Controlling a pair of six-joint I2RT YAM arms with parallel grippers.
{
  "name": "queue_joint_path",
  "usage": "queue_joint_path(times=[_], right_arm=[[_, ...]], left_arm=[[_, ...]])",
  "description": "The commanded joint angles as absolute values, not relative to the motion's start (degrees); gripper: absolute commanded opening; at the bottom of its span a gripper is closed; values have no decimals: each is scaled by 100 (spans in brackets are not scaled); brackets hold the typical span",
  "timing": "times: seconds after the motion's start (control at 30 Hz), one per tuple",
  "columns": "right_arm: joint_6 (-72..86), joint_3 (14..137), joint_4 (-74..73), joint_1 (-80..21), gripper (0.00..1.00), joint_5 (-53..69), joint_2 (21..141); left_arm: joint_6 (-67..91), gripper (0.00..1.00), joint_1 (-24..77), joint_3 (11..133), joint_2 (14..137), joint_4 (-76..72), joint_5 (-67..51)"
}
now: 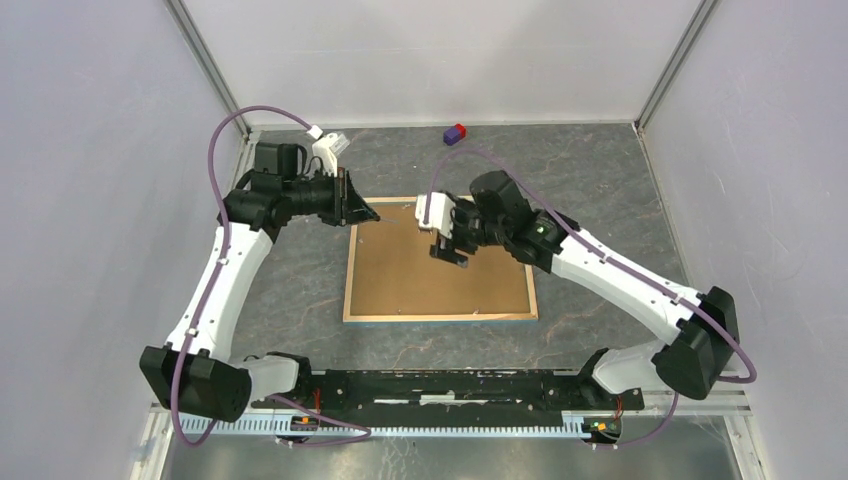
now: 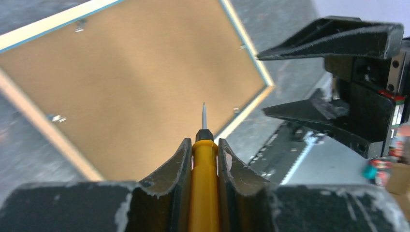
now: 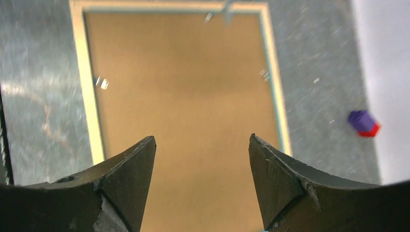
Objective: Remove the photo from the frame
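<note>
while the frame (image 1: 440, 262) lies flat and face down near the middle of the grey table (image 1: 600, 170), its brown fibreboard back faces up, ringed by a light wood rim with a thin blue edge outside it. small metal tabs (image 3: 101, 83) sit along the inner edge of that rim; the right wrist view shows one on each long side and one at the far short side. the photo is hidden under the board, so no view shows it

the left gripper (image 2: 203, 145) is clamped tight on a yellow-handled screwdriver (image 2: 203, 179), with the handle running between the two fingers and the thin metal tip sticking out ahead of them. from above, this gripper sits at the frame's far left corner. in its own wrist view the tip points out across the brown back, and whether it touches the board cannot be told

the right gripper (image 3: 202, 150) has its jaws spread wide with nothing between them. it hangs over the far half of the back board, fingers pointing slantwise toward the left gripper's side. its black fingers also show at the right side of the left wrist view, near the screwdriver tip but apart from it

a small purple and red block (image 1: 455, 133) lies by the far edge of the table, well apart from the frame
</note>
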State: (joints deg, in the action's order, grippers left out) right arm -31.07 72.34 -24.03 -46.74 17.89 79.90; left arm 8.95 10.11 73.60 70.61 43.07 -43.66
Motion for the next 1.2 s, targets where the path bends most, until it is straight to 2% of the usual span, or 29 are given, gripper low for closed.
queue_joint_path(times=[0.0,0.17,0.33,0.97,1.17], right_arm=[[-3658,6251,-2536,-4674,77,1929,7635],[-3942,5346,-2685,-4690,78,2137,7525],[-3845,4802,-2481,-4813,78,2133,7551],[-3564,4310,-1773,-5189,73,1981,8451],[-3648,4019,-1753,-5193,68,2093,8482]], left_arm=[[-870,2,1082,7526,7057,4904,-2764],[-1673,2,1241,7297,7165,4881,-1908],[-1741,2,1435,7055,7348,4591,-1205],[-1825,2,1774,6423,7691,3620,-457],[-1726,2,1835,6268,7841,3280,-491]])
